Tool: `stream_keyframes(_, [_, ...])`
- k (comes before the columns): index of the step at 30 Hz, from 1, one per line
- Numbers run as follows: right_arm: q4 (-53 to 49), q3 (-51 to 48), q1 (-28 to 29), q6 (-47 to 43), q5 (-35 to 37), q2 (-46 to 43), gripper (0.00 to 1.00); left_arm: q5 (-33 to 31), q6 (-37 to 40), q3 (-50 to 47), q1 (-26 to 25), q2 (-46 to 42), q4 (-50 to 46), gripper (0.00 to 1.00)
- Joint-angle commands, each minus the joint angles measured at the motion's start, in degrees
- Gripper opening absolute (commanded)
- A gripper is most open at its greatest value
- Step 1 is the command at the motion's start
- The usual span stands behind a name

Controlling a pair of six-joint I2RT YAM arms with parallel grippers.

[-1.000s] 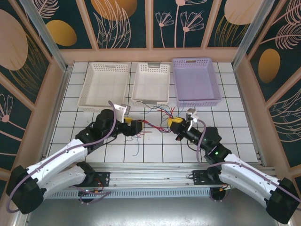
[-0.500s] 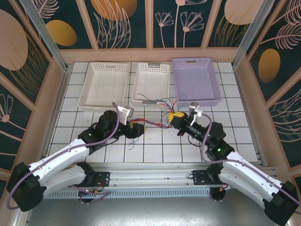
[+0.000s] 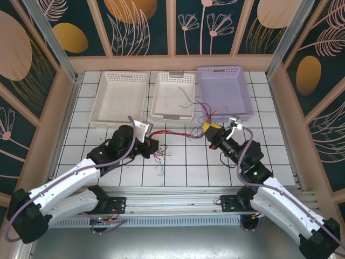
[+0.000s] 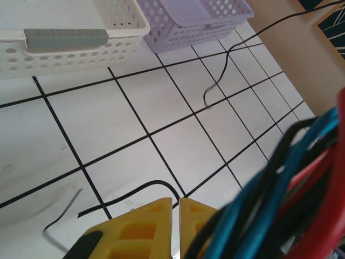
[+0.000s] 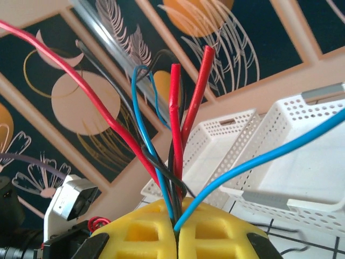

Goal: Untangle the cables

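Note:
The cables (image 3: 178, 132), thin red, blue and black strands, stretch in a bundle between my two grippers, and loose ends rise over the baskets. My right gripper (image 3: 209, 127) is shut on them. In the right wrist view the cables (image 5: 175, 124) fan upward out of its closed yellow fingers (image 5: 175, 226). My left gripper (image 3: 153, 144) is shut at the bundle's left end. In the left wrist view the cables (image 4: 291, 178) cross close over its right finger (image 4: 202, 221), and no strand shows in the narrow slit between the tips. A loose black cable (image 4: 135, 191) lies on the tiles ahead.
Two white baskets (image 3: 119, 100) (image 3: 173, 97) and a lilac basket (image 3: 225, 93) line the back of the tiled floor. Wooden walls close in both sides. A short strand (image 3: 160, 170) lies on the tiles near the left arm.
My left gripper has closed. My right gripper has moved right and back toward the lilac basket, drawing the cable bundle out between the two grippers.

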Motion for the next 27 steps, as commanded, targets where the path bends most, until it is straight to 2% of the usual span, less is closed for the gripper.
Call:
stream_keyframes(1, [1.8,-2.6,-1.4,7.3,8.9,-2.9,0.0,-4.8,0.4,2.2,0.2,1.2,-5.6,0.0])
stream_keyframes(5, [-2.2,-4.6,-2.3,16.3,13.5,-4.6,0.0,-7.9,0.8,3.8,0.2,1.2,-7.8,0.0])
stream_keyframes(9, [-12.6,-3.3,-2.8,23.3,18.4,-5.1,0.0,-7.9,1.4,4.9,0.2,0.9,-9.1,0.0])
stream_keyframes(17, [-20.9,-0.6,-3.6,22.9,18.1,-4.1,0.0,-9.4,1.5,5.9,0.2,2.5,-10.3,0.0])
stream_keyframes(19, [-23.0,0.1,-3.8,22.4,18.3,-3.9,0.09,-9.8,1.6,6.1,0.2,3.3,-10.4,0.0])
stream_keyframes(22, [-26.6,1.5,-3.8,22.1,18.3,-4.1,0.34,-10.5,2.1,6.7,0.2,4.6,-11.2,0.0])
stream_keyframes(27, [-30.7,4.0,-4.0,19.6,18.7,-4.3,0.51,-13.0,5.3,10.4,0.2,8.0,-15.3,0.0])
